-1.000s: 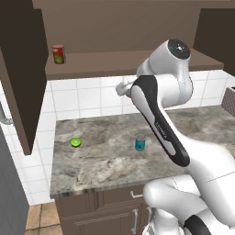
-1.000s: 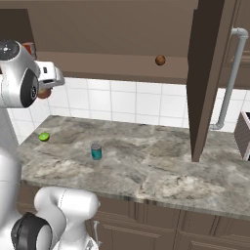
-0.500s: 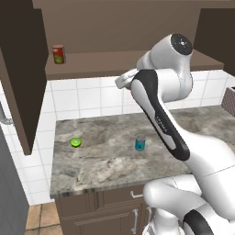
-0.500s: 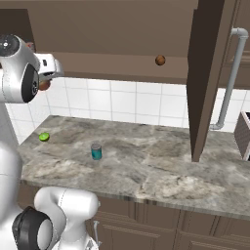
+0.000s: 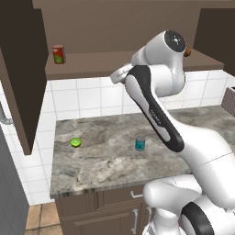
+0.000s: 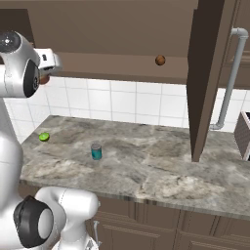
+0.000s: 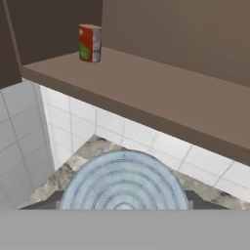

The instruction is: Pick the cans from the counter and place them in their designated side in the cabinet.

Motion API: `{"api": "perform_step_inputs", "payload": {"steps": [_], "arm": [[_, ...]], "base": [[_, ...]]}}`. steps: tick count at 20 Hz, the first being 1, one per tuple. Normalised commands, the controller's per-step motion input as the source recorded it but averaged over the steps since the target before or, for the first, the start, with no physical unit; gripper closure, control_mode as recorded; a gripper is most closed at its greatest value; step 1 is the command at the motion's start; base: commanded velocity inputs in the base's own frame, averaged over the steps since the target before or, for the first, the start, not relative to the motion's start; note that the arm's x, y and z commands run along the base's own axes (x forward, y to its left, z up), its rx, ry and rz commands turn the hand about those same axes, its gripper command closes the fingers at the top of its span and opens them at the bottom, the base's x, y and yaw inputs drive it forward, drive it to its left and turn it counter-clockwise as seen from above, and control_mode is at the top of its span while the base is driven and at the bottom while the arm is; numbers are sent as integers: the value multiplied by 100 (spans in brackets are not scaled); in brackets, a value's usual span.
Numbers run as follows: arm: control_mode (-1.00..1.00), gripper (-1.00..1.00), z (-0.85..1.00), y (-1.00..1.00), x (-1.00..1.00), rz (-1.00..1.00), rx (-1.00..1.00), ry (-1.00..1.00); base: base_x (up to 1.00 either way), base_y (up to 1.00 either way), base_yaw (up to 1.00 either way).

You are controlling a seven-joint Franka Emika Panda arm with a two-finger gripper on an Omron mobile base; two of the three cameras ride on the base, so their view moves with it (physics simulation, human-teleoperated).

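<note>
From the left, the teal can (image 5: 140,143) stands on the counter (image 5: 105,160); from the right, likewise; in the hand view the gripper (image 7: 124,205) clamps a round object (image 7: 124,183) below the shelf (image 7: 161,97).

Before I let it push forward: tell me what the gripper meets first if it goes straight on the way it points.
The gripper, shut on a round object, points below the cabinet shelf. It would probably meet the tiled wall under the shelf edge first, though depth is unclear.
</note>
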Motion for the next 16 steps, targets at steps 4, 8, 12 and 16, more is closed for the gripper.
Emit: {"api": "perform_step_inputs", "payload": {"steps": [4, 8, 12, 16], "arm": [[-100, 100, 0, 10, 27, 2, 0, -3], [-100, 100, 7, 11, 23, 2, 0, -3], [-100, 100, 13, 16, 20, 2, 0, -2], [-100, 100, 15, 19, 11, 3, 0, 0]], "base": [[0, 0, 0], [0, 0, 0], [0, 0, 0], [0, 0, 0]]}}
